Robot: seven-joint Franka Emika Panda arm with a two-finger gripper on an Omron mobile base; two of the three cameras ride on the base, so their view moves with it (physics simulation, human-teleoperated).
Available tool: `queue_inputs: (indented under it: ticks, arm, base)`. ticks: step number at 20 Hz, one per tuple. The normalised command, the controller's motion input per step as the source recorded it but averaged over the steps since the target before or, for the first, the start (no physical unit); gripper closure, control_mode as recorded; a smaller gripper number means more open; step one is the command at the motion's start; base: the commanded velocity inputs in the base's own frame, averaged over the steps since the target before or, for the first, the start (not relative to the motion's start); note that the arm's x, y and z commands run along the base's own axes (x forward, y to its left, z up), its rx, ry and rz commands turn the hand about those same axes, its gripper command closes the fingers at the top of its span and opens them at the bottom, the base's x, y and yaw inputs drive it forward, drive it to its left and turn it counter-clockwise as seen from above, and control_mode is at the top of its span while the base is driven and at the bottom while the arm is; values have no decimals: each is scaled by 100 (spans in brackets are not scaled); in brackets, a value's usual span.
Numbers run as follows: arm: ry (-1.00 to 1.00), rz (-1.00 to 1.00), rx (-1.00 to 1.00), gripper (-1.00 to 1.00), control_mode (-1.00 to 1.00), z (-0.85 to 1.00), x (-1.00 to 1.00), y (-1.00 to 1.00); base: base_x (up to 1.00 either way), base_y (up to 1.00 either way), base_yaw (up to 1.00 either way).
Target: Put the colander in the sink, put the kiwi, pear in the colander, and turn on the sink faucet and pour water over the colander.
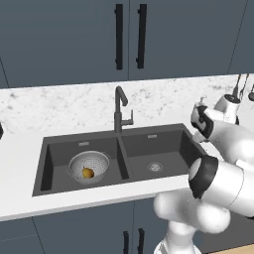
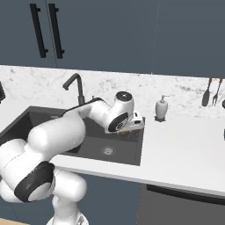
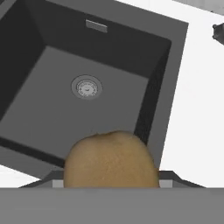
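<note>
The brown kiwi (image 3: 111,159) sits between my gripper's (image 3: 111,181) fingers, which are shut on it. In the hand view it hangs over the right basin of the dark sink (image 3: 48,127), close to that basin's right wall. From the right base view, the gripper (image 2: 128,130) points down at the sink's right edge with the kiwi (image 2: 124,132) just showing beneath the hand. The silver colander (image 1: 88,166) stands in the left basin of the sink (image 1: 49,166) with the yellow-orange pear (image 1: 88,172) inside it. The dark faucet (image 1: 119,110) rises behind the divider, with no water running.
A white soap dispenser (image 2: 161,108) stands on the counter right of the sink. Utensils (image 2: 206,93) hang on the back wall at the far right. The right basin's drain (image 3: 86,87) lies below the hand. Dark cabinets with black handles (image 1: 119,37) are above.
</note>
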Motion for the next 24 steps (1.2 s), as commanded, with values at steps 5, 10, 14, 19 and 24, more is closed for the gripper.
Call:
queue_inputs:
  ticks: [5,10,14,19,24]
  arm:
    - [-2,-6,0,100,-100,58,-53,100]
    - [0,-6,0,100,-100,38,-60,100]
    - [0,-4,3,100,-100,29,-47,100]
    - [3,-2,5,100,-100,25,-26,100]
    - [3,-4,3,100,-100,8,-4,100]
  base:
    - [0,0,0]
    - [0,0,0]
    - [0,0,0]
    - [0,0,0]
    - [0,0,0]
